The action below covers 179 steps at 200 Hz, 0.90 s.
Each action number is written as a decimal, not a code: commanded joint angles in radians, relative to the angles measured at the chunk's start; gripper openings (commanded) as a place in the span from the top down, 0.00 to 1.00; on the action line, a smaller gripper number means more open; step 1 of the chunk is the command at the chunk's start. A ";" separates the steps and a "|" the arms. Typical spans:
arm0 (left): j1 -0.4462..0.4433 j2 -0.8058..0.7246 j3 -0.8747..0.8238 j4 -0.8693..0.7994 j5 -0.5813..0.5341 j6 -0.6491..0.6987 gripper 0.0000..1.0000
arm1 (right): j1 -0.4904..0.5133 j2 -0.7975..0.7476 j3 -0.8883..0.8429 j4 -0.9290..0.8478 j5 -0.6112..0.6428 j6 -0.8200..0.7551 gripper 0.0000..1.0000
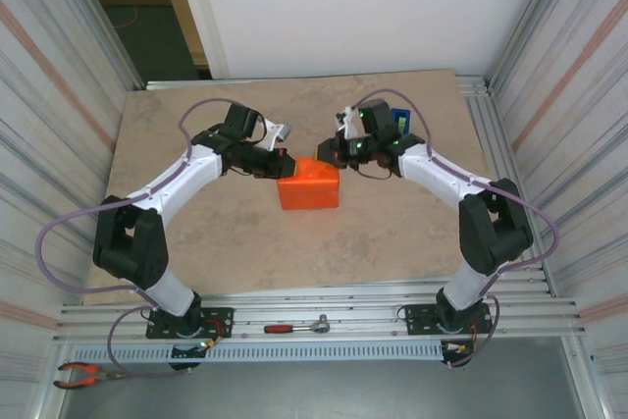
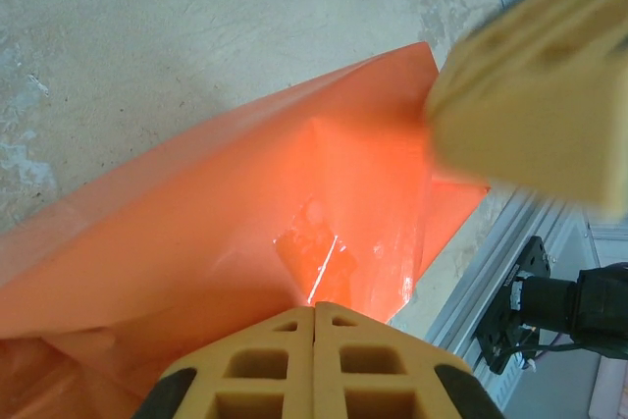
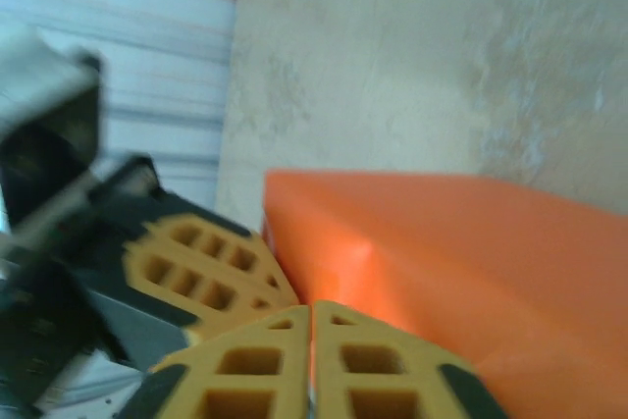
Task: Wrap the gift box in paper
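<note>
Top external | beige table (image 1: 392,233), ribbed walls (image 1: 59,76) | left hand (image 1: 286,157) pinching paper (image 1: 309,191) | right hand (image 1: 326,152) closed

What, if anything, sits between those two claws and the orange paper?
Nothing visible does. The left gripper and the right gripper are both right up at the paper, with no other object in between.

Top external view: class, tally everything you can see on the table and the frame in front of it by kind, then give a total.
robot arms: 2 (left arm, right arm)
orange paper parcel: 1
blue tape dispenser: 1
hand tools: 2 (ratchet wrench, pliers)
Total: 6
</note>
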 commanded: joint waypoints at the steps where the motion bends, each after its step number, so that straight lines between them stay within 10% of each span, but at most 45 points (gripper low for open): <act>1: -0.010 -0.020 -0.028 -0.010 -0.022 0.032 0.95 | -0.083 -0.056 0.121 -0.083 0.015 -0.021 0.70; 31: -0.014 -0.016 -0.046 0.003 -0.033 0.036 0.95 | -0.280 -0.078 0.086 -0.099 0.036 -0.025 0.48; 84: -0.016 -0.014 -0.058 0.009 -0.041 0.051 0.95 | -0.577 0.089 0.010 -0.056 -0.005 -0.059 0.44; 179: -0.017 -0.006 -0.073 0.003 -0.052 0.059 0.96 | -0.610 0.299 0.082 0.006 -0.067 -0.043 0.57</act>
